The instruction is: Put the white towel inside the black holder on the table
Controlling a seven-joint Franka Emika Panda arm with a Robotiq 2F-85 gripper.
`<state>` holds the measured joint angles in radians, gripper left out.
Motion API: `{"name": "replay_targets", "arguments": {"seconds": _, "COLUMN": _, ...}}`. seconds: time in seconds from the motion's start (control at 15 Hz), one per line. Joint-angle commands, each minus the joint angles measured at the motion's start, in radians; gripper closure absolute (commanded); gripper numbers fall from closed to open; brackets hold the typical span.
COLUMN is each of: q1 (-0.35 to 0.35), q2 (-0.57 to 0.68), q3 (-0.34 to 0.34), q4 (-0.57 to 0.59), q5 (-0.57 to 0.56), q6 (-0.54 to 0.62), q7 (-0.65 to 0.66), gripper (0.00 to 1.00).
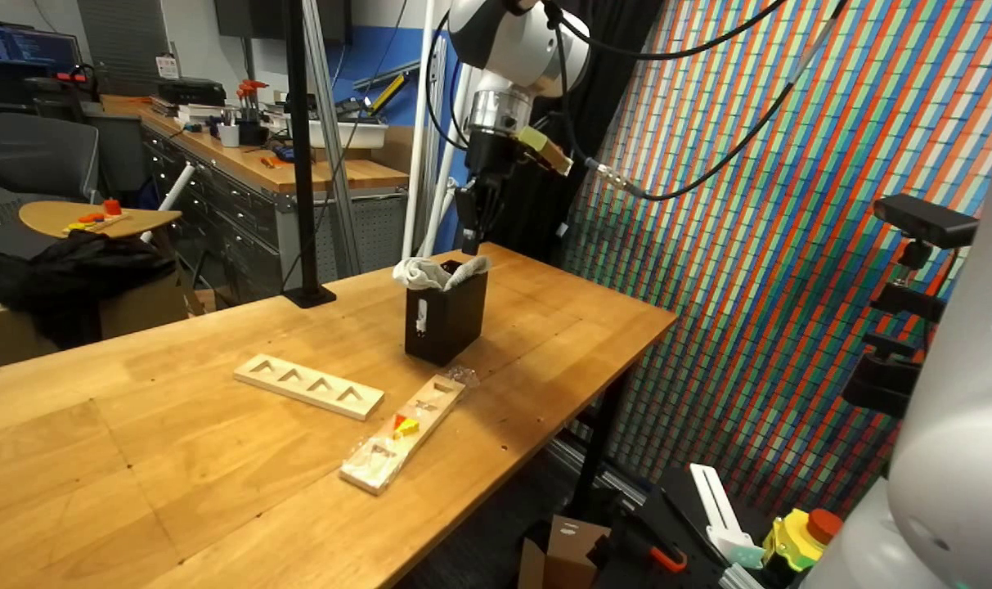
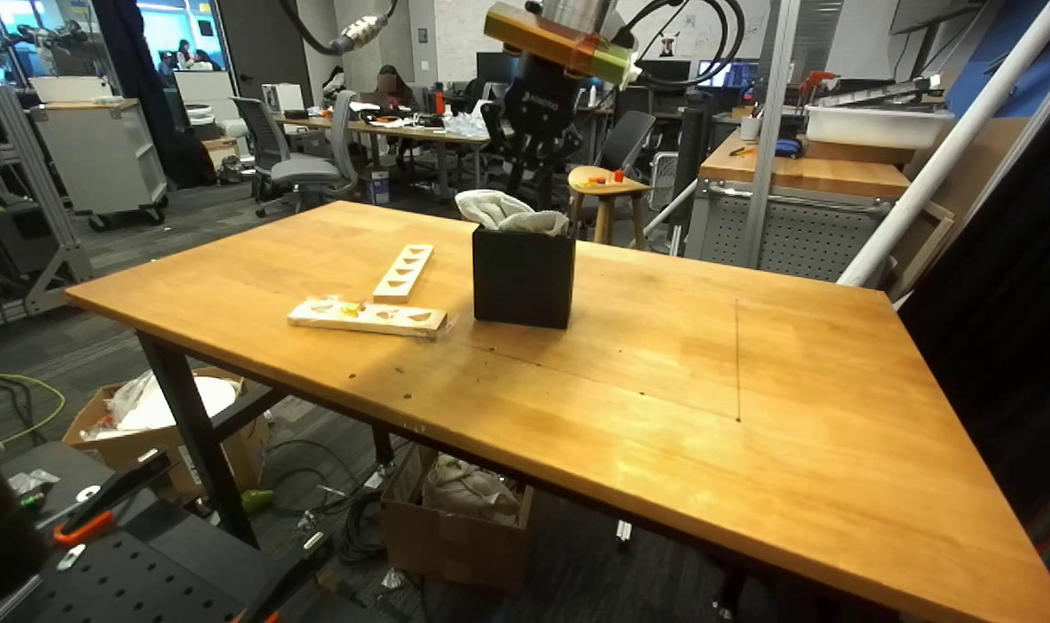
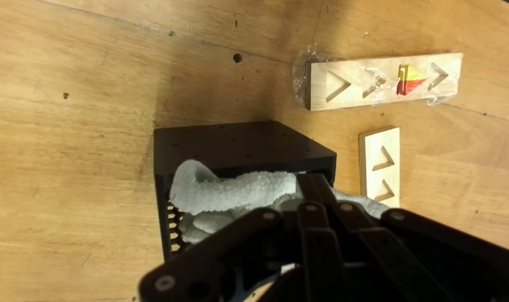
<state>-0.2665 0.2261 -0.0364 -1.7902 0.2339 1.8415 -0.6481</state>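
Note:
The white towel (image 1: pixel 422 273) is bunched in the top of the black holder (image 1: pixel 445 319), with folds sticking up and draping over its rim. The towel (image 2: pixel 495 210) and the upright holder (image 2: pixel 525 277) show in both exterior views. In the wrist view the towel (image 3: pixel 237 193) fills much of the holder's opening, beside the holder's dark wall (image 3: pixel 237 144). My gripper (image 3: pixel 315 184) is over the opening, its fingers together with nothing visible between them. In both exterior views the gripper (image 1: pixel 471 236) (image 2: pixel 525 177) points down just above the towel. Whether the fingertips touch it is unclear.
A wooden board with triangular slots (image 1: pixel 309 385) lies near the holder on the table (image 1: pixel 217 491). A plastic-wrapped board (image 1: pixel 401 433) with red and yellow pieces lies close to the holder's base. A black post (image 1: pixel 299 164) stands at the table's edge.

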Motion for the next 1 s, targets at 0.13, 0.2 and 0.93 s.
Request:
{"name": "replay_targets", "arguments": {"seconds": 0.13, "q1": 0.019, "q2": -0.004, "q3": -0.023, "q4": -0.021, "q5": -0.010, "q6": -0.006, "q7": -0.004, "gripper": 1.00}}
{"name": "replay_targets", "arguments": {"seconds": 0.2, "q1": 0.018, "q2": 0.005, "q3": -0.024, "q4": -0.014, "q5": -0.010, "q6": -0.010, "q7": -0.006, "gripper": 1.00}}
{"name": "replay_targets", "arguments": {"seconds": 0.93, "q1": 0.007, "q2": 0.152, "q3": -0.017, "q4": 0.152, "q5": -0.032, "q6": -0.069, "q7": -0.024, "gripper": 1.00}}
